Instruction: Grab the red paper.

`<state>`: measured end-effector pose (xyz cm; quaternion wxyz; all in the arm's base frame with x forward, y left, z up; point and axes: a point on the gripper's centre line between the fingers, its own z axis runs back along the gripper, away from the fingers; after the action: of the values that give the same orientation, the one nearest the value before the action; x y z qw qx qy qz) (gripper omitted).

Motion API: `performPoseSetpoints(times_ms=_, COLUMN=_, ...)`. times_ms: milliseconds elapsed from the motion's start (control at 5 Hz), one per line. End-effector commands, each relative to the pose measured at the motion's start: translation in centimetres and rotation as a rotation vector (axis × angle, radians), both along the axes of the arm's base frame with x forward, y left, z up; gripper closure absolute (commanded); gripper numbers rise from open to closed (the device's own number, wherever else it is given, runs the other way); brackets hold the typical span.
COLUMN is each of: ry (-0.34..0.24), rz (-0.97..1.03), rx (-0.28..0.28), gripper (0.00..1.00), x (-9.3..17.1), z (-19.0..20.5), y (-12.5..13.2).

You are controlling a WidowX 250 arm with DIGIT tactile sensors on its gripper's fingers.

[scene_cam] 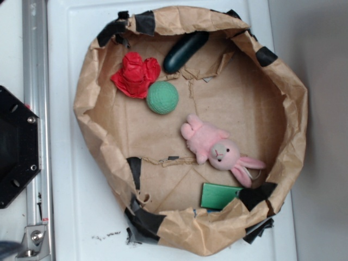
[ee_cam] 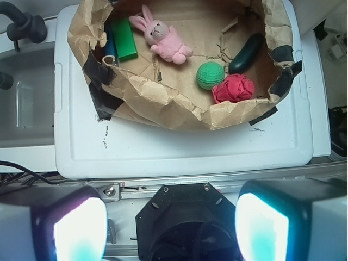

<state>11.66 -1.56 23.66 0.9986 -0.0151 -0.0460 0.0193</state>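
The claw (ee_cam: 171, 228) hangs wide open at the wrist view's bottom edge; the red paper (ee_cam: 233, 88) lies well apart, up and right, touching the ball (ee_cam: 210, 75).

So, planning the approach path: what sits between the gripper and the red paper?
In the wrist view, bare white tabletop and the brown paper bag's crumpled near wall lie between the gripper and the red paper.
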Motion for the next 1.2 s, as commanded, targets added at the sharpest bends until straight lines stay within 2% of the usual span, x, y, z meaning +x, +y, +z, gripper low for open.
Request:
performPoseSetpoints(times_ms=0, ry=0.000, rz=0.000, rx=0.000, gripper=0.00, x=0.0, z=0.0, y=0.0)
performPoseSetpoints(times_ms=200, ry=0.051, rz=-0.220, rx=0.085, gripper=0.00, x=5.0, z=-2.4, y=-0.1)
performPoseSetpoints(times_ms=400, ry=0.045, rz=-0.332, rx=0.099, gripper=0.00, x=9.9, z=-5.3, y=0.8)
performPoseSetpoints(times_ms=600, ry=0.116, rz=-0.354, rx=0.163, gripper=0.00, x=11.5, z=-9.1, y=2.6)
performPoseSetpoints(times_ms=800, ry=0.202, rz=-0.402, rx=0.166, gripper=0.00, x=10.1, z=-12.7, y=4.4)
performPoseSetpoints(times_ms=1000, ry=0.225, rz=-0.403, rx=0.114, gripper=0.00, x=8.9, z=-15.5, y=7.3)
